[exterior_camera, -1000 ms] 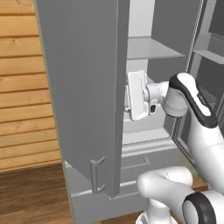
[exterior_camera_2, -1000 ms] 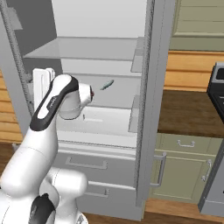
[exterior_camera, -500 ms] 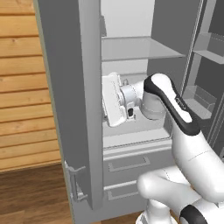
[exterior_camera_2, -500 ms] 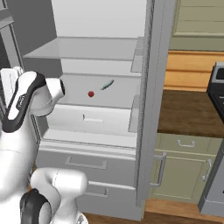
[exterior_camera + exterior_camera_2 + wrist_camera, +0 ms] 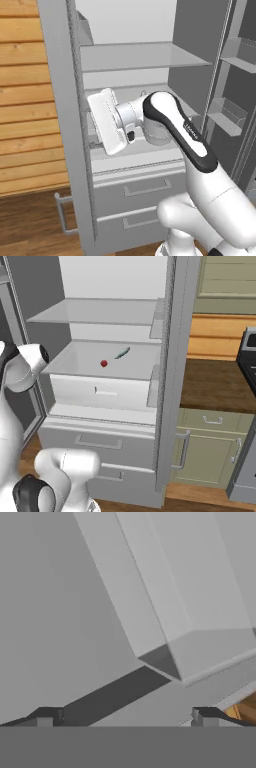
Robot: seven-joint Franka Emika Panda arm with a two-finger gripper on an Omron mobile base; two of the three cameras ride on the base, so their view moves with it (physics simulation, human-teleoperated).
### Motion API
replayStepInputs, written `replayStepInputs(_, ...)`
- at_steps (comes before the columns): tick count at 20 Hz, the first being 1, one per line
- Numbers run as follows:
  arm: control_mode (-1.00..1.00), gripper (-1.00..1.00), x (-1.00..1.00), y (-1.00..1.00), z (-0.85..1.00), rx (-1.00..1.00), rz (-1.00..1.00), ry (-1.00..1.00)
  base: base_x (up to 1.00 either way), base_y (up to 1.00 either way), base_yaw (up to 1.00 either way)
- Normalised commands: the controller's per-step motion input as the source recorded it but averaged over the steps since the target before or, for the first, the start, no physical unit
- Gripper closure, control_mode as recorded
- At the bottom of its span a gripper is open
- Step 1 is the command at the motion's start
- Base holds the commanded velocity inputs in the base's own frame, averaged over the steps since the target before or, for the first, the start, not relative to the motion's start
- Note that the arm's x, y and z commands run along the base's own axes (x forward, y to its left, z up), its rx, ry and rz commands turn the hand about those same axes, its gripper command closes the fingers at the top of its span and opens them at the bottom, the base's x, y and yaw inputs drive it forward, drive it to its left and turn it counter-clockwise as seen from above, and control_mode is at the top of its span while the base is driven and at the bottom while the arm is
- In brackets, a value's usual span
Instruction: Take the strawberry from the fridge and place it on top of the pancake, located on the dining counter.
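- Gripper (image 5: pixel 127 717): in the hand view its two dark fingertips (image 5: pixel 47 716) stand far apart at the lower edge, fully spread, with nothing between them. You hold nothing.
- Hand position: in the left base view the white hand (image 5: pixel 111 121) sits just beside the inner face of the open left door (image 5: pixel 60 125) of the fridge (image 5: pixel 165 381), turned toward that door and not toward the shelf.
- Strawberry (image 5: pixel 104 363): it lies on the white middle shelf (image 5: pixel 75 358), near the shelf's centre, apart from the pale slim object (image 5: pixel 121 353) that lies behind it and to its right.
- Pancake and dining counter: neither can be located from here.
- Risk 1, collision: with the hand this close to the door, a swing toward the shelf may scrape the door or its bins. Pull clear before you rotate.
- Risk 2, wrong pick: the slim pale object lies near the fruit. A loosely aimed closure could catch it or sweep it aside.
- Risk 3, rolling: the fruit is small and roundish. A fingertip that nudges one side first would likely push it along the smooth shelf, so centre both fingers over it before you close.
- Risk 4, shelf strike: the shelf above leaves a low gap, so a steep approach could hit it.
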Motion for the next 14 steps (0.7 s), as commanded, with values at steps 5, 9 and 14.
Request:
replayStepInputs(5, -1.00, -1.00, -0.11, -0.43, 0.17, -0.05, -0.04, 0.00, 0.00, 0.00, 0.00)
replayStepInputs(9, -1.00, -1.00, 0.00, -0.97, 0.01, -0.11, -0.01, -0.03, 0.00, 0.00, 0.00)
replayStepInputs(14, -1.00, -1.00, 0.00, -1.00, -0.26, -0.24, 0.00, -0.16, 0.00, 0.00, 0.00)
